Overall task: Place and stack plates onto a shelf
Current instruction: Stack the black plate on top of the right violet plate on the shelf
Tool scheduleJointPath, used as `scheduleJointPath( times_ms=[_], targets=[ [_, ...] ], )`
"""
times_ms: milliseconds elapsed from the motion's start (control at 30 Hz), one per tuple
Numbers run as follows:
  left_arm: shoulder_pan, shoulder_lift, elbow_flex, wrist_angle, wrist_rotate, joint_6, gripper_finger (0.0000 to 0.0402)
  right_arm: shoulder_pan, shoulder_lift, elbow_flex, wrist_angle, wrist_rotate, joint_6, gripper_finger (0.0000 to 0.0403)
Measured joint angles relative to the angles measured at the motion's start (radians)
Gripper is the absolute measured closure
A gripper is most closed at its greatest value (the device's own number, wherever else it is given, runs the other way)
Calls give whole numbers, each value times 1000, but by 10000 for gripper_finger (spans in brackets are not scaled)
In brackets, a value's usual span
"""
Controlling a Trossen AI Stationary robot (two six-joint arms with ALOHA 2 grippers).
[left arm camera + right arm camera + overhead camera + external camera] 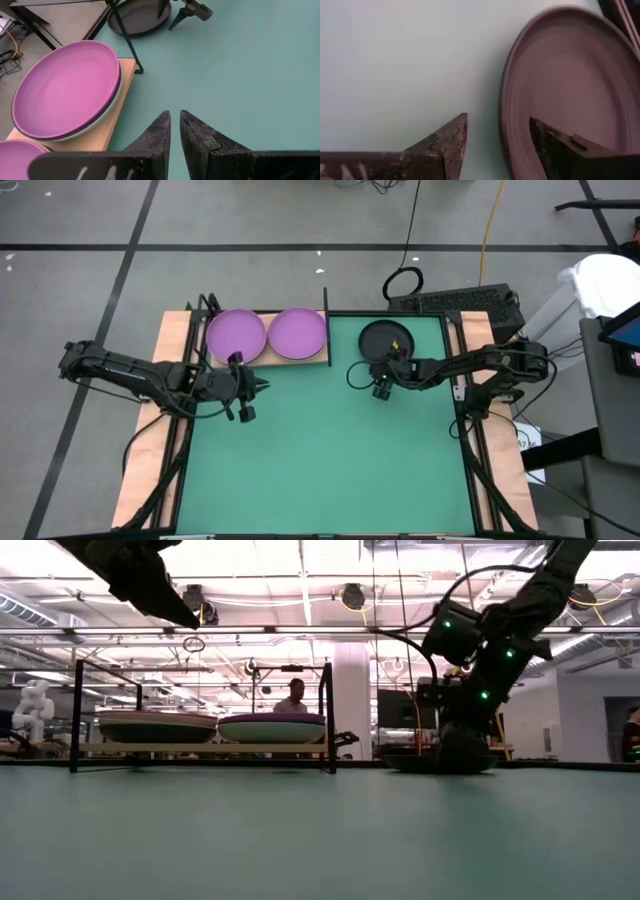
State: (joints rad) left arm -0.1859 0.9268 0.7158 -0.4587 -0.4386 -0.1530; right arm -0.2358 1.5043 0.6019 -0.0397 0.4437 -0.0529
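Observation:
The wooden shelf [267,360] stands at the mat's far left corner and carries two stacks, each topped by a purple plate [236,335] [298,333]. In the left wrist view, darker and pale plates [95,125] show beneath the purple one. A black plate [388,338] lies flat on the green mat to the right of the shelf. My right gripper [497,132] is open and low at this plate's near rim [507,115], with one finger over the plate and one over the mat. My left gripper [175,120] is slightly open and raised above the mat, near the shelf's front edge. My right gripper comes slanting down at the black plate's near rim [506,140], which lies between its fingers, one inside the plate and one outside. The plate rests flat on the mat. Whether either finger touches it, I cannot tell.
Black upright posts [127,45] stand at the shelf's corners. The green mat [330,460] stretches bare toward the near edge. A keyboard [460,302] and cables lie beyond the table's far right corner. A person [292,695] sits in the room behind the shelf.

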Motion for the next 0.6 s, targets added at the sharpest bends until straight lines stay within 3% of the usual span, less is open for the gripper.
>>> scheduleJointPath(
  times_ms=[167,600],
  targets=[
    [-2,0,0,0,0,-4,353,-9,-3,-64,77,-3,15,244],
    [-1,0,0,-2,0,-8,353,-5,-11,-103,131,-25,-32,394]
  ],
)
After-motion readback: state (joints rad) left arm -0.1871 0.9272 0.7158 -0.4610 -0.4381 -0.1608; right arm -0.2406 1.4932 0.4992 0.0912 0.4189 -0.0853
